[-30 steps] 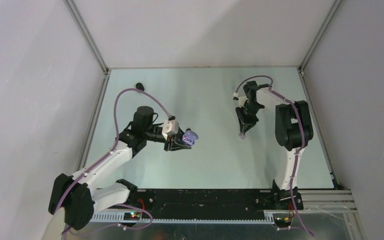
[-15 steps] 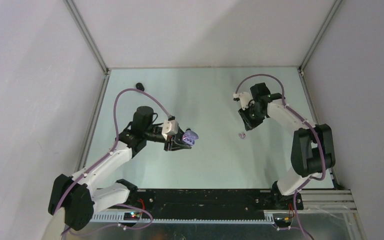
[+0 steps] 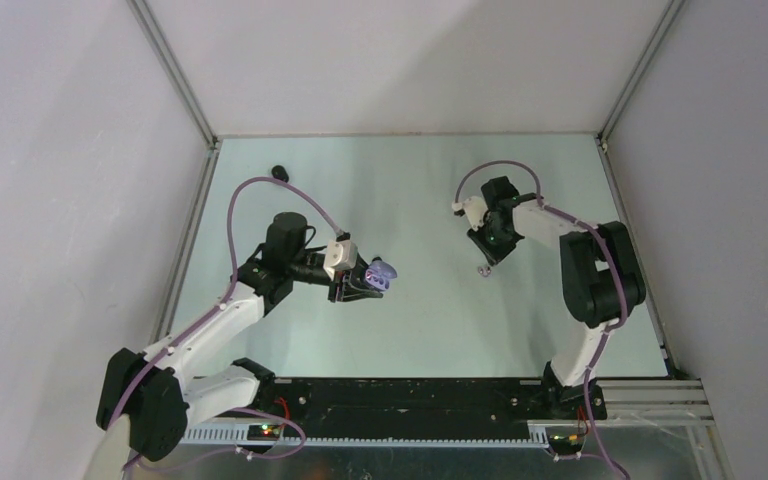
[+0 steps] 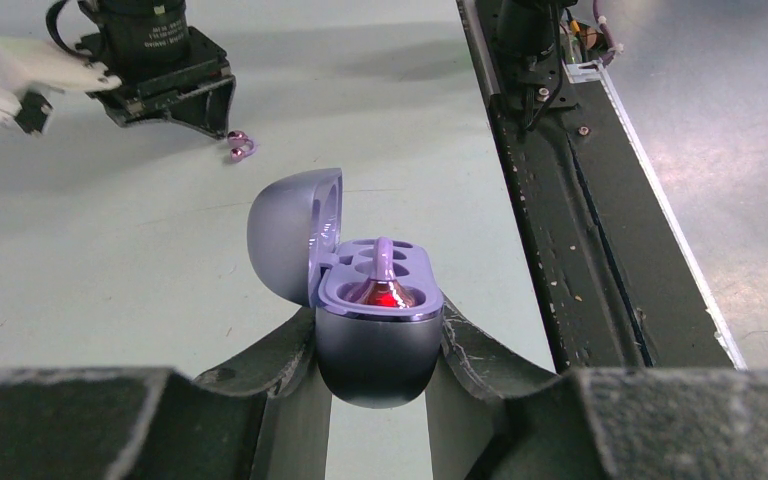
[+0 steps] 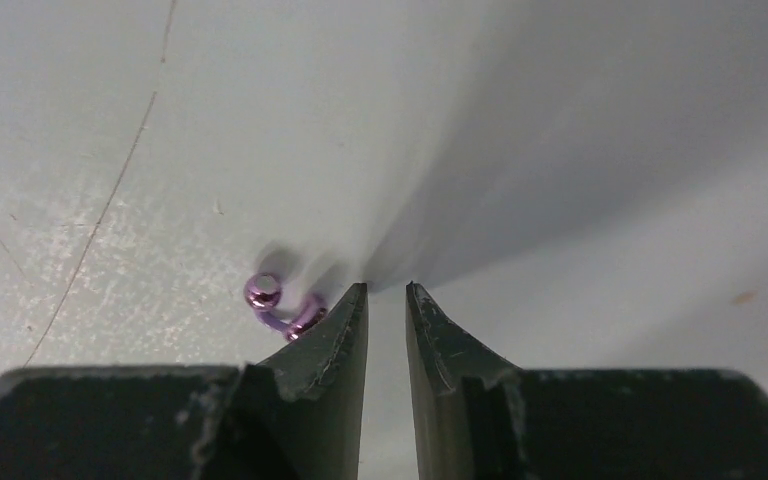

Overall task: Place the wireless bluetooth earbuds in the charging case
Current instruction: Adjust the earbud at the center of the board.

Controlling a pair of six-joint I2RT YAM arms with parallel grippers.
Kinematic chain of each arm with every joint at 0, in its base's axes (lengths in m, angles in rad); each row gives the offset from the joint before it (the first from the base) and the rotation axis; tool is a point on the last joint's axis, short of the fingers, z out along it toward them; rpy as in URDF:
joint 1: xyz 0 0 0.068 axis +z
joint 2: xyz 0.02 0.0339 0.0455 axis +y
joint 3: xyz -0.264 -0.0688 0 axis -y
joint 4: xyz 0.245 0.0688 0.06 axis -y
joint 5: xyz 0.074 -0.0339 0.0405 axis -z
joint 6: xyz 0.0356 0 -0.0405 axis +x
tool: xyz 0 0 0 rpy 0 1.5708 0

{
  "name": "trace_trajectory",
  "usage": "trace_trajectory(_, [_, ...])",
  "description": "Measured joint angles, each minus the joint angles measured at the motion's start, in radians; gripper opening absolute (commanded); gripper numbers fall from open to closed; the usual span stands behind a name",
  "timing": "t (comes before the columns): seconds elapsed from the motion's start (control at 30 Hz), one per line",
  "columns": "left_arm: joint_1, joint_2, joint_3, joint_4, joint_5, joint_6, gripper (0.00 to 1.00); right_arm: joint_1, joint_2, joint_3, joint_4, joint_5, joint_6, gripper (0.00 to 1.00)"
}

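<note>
My left gripper is shut on the pale purple charging case and holds it above the table. Its lid is flipped open to the far side. One purple earbud sits in a socket with its stem up, above a red glow. A second purple earbud lies on the table, touching the outside of my right gripper's left finger. My right gripper points down at the table with its jaws a narrow gap apart and nothing between them. From above, that earbud shows just beside the gripper.
A small black rounded object lies near the far left corner of the table. Metal frame rails border the table on the left and right. The black base rail runs along the near edge.
The right arm pulled back from the purple earbud on the table, then came down beside it again. The earbud stayed put. The left arm and the case did not move.
</note>
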Motion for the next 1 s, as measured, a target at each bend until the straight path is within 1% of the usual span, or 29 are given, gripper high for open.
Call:
trace_trajectory(0.23, [0.0, 0.0, 0.0, -0.001, -0.002, 0.0, 0.0, 0.042, 0.027, 0.006, -0.043, -0.01, -0.014, 0.21])
trace_trajectory(0.4, [0.0, 0.0, 0.0, -0.002, -0.005, 0.0, 0.0, 0.068, 0.027, 0.006, -0.105, -0.044, -0.023, 0.21])
trace_trajectory(0.53, [0.0, 0.0, 0.0, -0.002, -0.006, 0.0, 0.0, 0.091, 0.015, -0.011, -0.119, -0.035, -0.021, 0.22])
trace_trajectory(0.67, [0.0, 0.0, 0.0, -0.003, -0.006, 0.001, 0.0, 0.104, -0.05, -0.048, -0.117, 0.0, -0.018, 0.24])
trace_trajectory(0.83, [0.0, 0.0, 0.0, -0.006, -0.007, 0.001, 0.0, 0.109, -0.174, -0.049, -0.119, 0.019, 0.002, 0.28])
trace_trajectory(0.9, [0.0, 0.0, 0.0, -0.006, -0.007, 0.001, 0.0, 0.125, -0.202, -0.041, -0.136, 0.008, 0.032, 0.3])
trace_trajectory(1.0, [0.0, 0.0, 0.0, -0.006, -0.007, 0.001, 0.0, 0.153, -0.198, -0.028, -0.166, -0.038, 0.087, 0.32])
